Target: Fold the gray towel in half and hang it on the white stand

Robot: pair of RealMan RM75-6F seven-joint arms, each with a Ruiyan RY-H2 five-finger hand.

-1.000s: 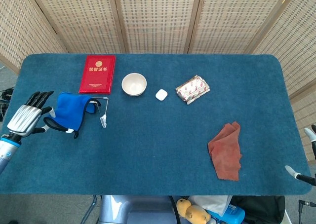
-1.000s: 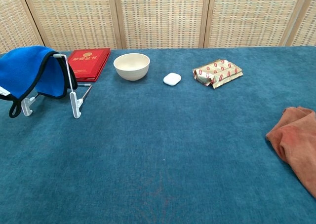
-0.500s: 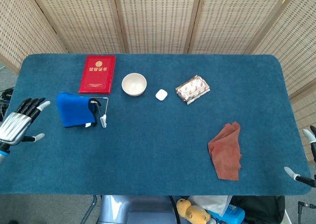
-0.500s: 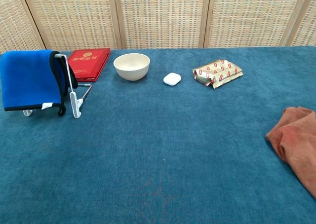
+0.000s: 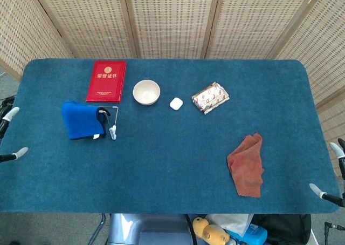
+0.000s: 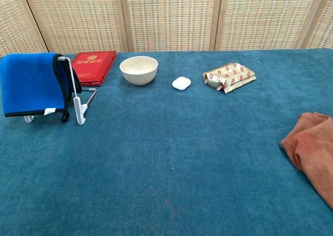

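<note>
Blue with a black edge, the folded towel (image 5: 82, 120) hangs over the white stand (image 6: 78, 102) at the left side of the table (image 5: 178, 164), with a small white tag at its bottom corner. Only fingertips of the left hand (image 5: 11, 134) and right hand (image 5: 330, 169) peek in at the frame edges, holding nothing, fingers apart.

Screened test bench; blue-clothed table (image 5: 178, 148); woven partitions (image 5: 167, 18)

Robot hand fingertips (image 5: 11, 114) at edges
</note>
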